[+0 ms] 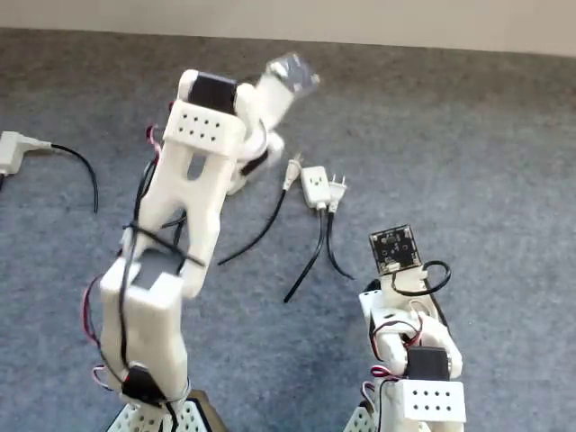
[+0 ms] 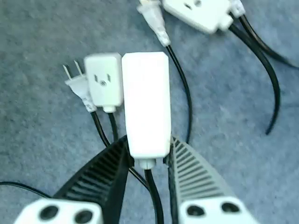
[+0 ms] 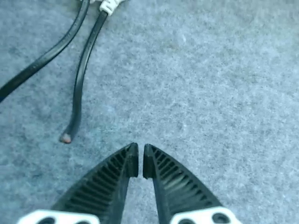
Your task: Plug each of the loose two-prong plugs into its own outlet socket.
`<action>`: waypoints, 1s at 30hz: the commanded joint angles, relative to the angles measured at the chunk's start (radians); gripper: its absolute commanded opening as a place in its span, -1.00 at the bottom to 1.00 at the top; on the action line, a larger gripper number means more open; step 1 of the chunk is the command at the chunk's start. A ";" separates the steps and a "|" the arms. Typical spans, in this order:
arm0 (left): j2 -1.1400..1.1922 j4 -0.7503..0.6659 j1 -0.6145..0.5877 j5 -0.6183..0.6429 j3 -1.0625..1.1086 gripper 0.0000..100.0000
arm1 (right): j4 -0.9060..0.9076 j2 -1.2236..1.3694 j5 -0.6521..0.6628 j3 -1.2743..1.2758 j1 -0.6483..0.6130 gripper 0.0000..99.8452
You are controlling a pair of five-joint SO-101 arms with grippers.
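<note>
My left gripper (image 2: 147, 144) is shut on the cord end of a long white outlet socket block (image 2: 145, 102), held above the grey carpet. Right beside the block lie a smaller white socket (image 2: 103, 81) and a loose two-prong plug (image 2: 77, 85), touching each other. Farther off lie another white socket (image 2: 201, 11) and a second loose plug (image 2: 154, 16). From above, that socket (image 1: 315, 186) has a plug on each side (image 1: 292, 169), (image 1: 337, 189). My right gripper (image 3: 140, 148) is shut on nothing, low over bare carpet.
Black cords (image 3: 79, 74) trail across the carpet ahead of the right gripper, one ending in a cut tip (image 3: 65, 137). Another white socket with a black cord (image 1: 11, 148) lies at the far left. The left arm (image 1: 193, 180) covers the area below its wrist.
</note>
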 commanded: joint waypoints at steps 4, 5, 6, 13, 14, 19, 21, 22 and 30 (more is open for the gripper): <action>-0.581 0.003 0.071 -0.226 0.751 -0.99 | -0.018 -0.008 0.011 0.015 -0.010 -0.93; -0.630 0.002 0.076 -0.261 0.843 -0.99 | -0.018 -0.008 0.011 0.015 -0.010 -0.93; -0.676 0.002 0.079 -0.299 0.931 -0.99 | -0.018 -0.008 0.011 0.015 -0.010 -0.93; -0.940 -0.130 0.079 -0.459 1.428 -0.99 | -0.018 -0.008 0.011 0.015 -0.010 -0.93; -0.961 -0.163 0.079 -0.474 1.484 -0.99 | -0.018 -0.008 0.011 0.015 -0.010 -0.93; -0.989 -0.356 0.077 -0.491 1.658 -0.99 | -0.018 -0.008 0.011 0.015 -0.010 -0.93; -0.989 -0.416 0.077 -0.488 1.695 -0.99 | -0.018 -0.008 0.011 0.015 -0.010 -0.93; -0.989 -0.431 0.077 -0.488 1.705 -0.96 | -0.018 -0.008 0.011 0.015 -0.010 -0.93; -0.997 -0.466 0.076 -0.493 1.733 -0.58 | -0.016 -0.008 0.011 0.015 -0.010 -0.93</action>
